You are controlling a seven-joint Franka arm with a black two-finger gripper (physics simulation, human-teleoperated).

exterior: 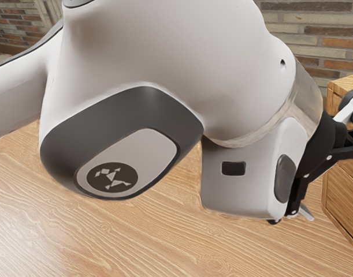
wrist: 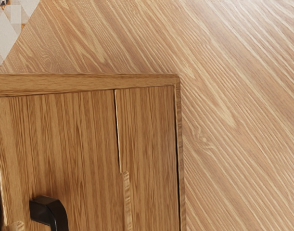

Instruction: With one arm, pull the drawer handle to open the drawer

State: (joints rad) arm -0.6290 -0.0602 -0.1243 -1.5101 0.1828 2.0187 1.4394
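Wrist view: drawer handle (wrist: pixel 49 212) partly cropped, long axis unclear.

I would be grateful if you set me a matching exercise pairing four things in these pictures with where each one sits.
Things:
1. white robot arm
2. black curved drawer handle
3. reddish brick wall
4. light wooden cabinet

Places:
a. in the background, behind the arm
b. on the wood-grain table, at the exterior view's right edge
c. mounted on the cabinet's panel
d. coming in from the exterior view's left

Pairs: 1-d, 2-c, 3-a, 4-b.
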